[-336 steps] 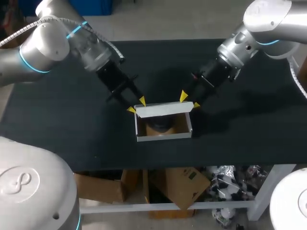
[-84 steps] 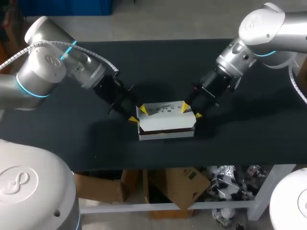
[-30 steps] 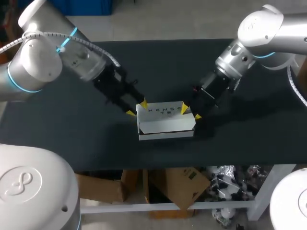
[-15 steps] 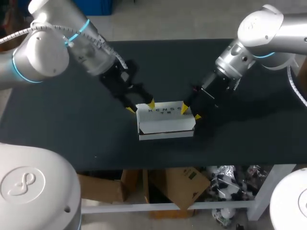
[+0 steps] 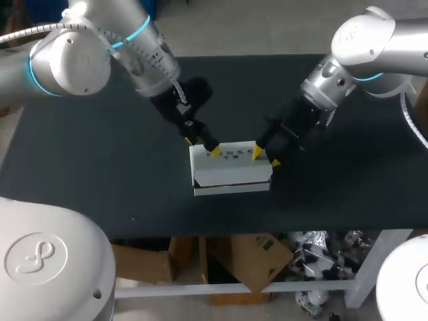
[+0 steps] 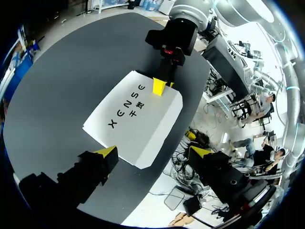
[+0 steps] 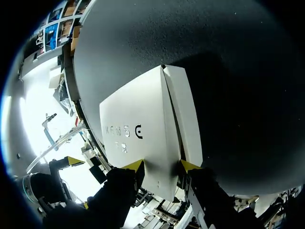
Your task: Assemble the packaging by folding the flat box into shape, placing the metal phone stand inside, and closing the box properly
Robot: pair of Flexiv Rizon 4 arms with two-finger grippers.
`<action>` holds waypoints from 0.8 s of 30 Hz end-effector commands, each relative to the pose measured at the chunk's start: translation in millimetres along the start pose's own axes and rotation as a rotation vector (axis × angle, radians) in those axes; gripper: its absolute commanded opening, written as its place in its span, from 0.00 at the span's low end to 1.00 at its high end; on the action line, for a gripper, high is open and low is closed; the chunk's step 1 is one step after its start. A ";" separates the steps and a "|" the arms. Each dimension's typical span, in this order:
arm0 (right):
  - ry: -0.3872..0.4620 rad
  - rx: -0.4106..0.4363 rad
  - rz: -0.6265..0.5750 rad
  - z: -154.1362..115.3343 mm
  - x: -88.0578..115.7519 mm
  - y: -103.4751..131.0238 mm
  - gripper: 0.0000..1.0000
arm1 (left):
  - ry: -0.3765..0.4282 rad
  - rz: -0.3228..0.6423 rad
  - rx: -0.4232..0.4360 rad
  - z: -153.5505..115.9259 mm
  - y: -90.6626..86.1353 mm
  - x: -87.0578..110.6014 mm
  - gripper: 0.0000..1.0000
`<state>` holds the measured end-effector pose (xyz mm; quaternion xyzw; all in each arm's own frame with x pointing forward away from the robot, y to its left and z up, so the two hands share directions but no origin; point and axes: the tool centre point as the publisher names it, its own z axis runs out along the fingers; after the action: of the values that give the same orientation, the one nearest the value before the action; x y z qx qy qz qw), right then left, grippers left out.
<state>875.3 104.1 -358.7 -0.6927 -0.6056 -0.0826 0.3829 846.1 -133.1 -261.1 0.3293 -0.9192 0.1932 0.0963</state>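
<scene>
My right hand, part open, straddles the end of the box lid, seemingly pinning it shut, with my open left hand at the other corner.

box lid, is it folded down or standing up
Folded down: the lid lies flat over the box, printed face up, the inside hidden. Whether its front flap is tucked in, cannot tell.

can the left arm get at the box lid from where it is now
Probably yes. The left gripper hangs open right at the far left corner of the box, with nothing between them. The right gripper is at the opposite end, out of its way.
</scene>
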 end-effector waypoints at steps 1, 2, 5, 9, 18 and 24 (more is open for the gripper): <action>-0.001 0.004 0.000 -0.2 0.0 1.0 0.48 | -0.050 0.125 -0.037 -5.9 -2.6 6.9 1.00; -0.001 0.004 0.000 -0.2 0.0 1.0 0.48 | -0.065 0.148 -0.045 -4.6 -2.6 8.5 1.00; -0.001 0.004 0.000 -0.2 0.0 1.0 0.48 | -0.123 0.244 -0.084 0.9 -2.0 15.1 1.00; -0.001 0.004 0.000 -0.2 0.0 1.0 0.48 | -0.233 0.350 -0.141 11.9 1.5 23.3 1.00; -0.001 0.004 0.000 -0.2 0.0 1.0 0.47 | -0.311 0.375 -0.143 19.7 2.4 28.1 1.00; -0.001 0.004 0.000 -0.2 0.0 1.0 0.47 | -0.311 0.375 -0.143 19.7 2.4 28.1 1.00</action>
<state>875.3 104.3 -358.7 -0.6927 -0.6056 -0.0826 0.3830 824.0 -155.0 -272.1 0.1702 -0.9795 0.0916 -0.0560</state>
